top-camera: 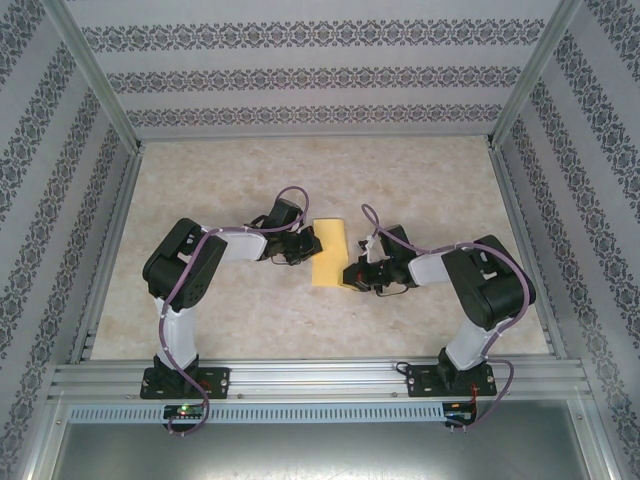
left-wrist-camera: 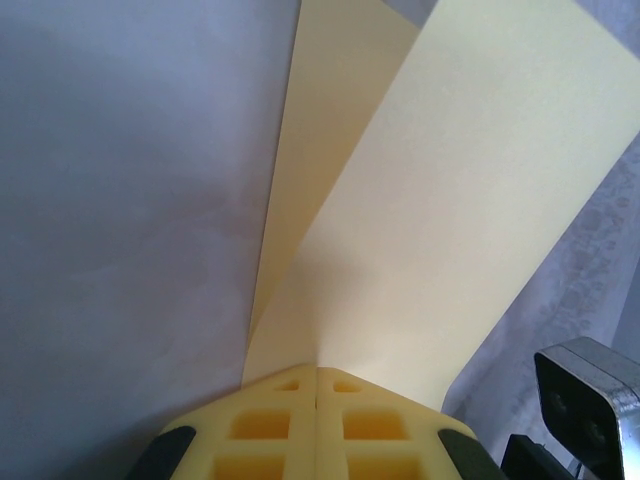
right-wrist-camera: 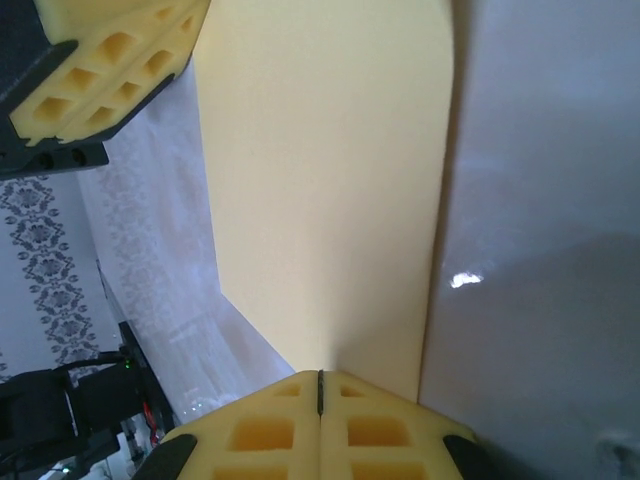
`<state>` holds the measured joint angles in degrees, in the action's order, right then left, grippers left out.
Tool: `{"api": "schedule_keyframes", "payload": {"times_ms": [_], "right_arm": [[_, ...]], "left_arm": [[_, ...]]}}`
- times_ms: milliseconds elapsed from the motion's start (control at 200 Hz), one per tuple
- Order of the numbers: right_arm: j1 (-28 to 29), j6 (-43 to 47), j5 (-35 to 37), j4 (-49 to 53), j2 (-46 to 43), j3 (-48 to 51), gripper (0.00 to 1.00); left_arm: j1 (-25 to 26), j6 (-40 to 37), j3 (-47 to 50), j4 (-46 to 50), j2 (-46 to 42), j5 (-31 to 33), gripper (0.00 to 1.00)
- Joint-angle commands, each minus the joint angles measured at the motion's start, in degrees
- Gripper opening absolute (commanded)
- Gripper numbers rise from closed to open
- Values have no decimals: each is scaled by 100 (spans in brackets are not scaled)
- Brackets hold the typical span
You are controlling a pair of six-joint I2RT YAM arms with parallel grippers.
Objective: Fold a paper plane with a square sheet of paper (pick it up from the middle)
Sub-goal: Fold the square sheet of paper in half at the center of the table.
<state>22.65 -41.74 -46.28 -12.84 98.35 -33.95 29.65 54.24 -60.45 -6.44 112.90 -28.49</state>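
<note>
The square sheet of paper [top-camera: 328, 252] is yellow and folded over into a narrow rectangle at mid-table, held between both grippers. My left gripper [top-camera: 308, 246] is shut on its left edge. In the left wrist view the paper [left-wrist-camera: 440, 200] rises from the closed foam fingers [left-wrist-camera: 270, 425] as two layers that spread apart, and my left gripper [left-wrist-camera: 316, 372] pinches them. My right gripper [top-camera: 352, 274] is shut on the near right corner. In the right wrist view the sheet [right-wrist-camera: 320, 170] runs up from the right gripper [right-wrist-camera: 320, 378], whose jaws are pressed together. The left fingers [right-wrist-camera: 110, 55] show at top left.
The beige table [top-camera: 230, 320] is fenced by an aluminium frame [top-camera: 310, 378] at the near edge and patterned walls [top-camera: 310, 75] on three sides. Part of the right gripper's metal body [left-wrist-camera: 585, 405] shows at the left wrist view's lower right.
</note>
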Motion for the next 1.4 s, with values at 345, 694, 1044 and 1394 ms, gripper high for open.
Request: {"api": "schedule_keyframes", "payload": {"times_ms": [345, 694, 1044, 1394], "right_arm": [[-659, -296, -117, -318, 371, -1339, 1], [-668, 41, 169, -187, 1009, -1201, 3], [-595, -32, 121, 24, 637, -1285, 5], [-598, -111, 80, 10, 1339, -1966, 4]], "left_arm": [[51, -185, 131, 554, 74, 197, 0], [54, -194, 121, 572, 87, 204, 0], [53, -221, 143, 626, 60, 223, 0], [52, -233, 100, 627, 100, 205, 0]]}}
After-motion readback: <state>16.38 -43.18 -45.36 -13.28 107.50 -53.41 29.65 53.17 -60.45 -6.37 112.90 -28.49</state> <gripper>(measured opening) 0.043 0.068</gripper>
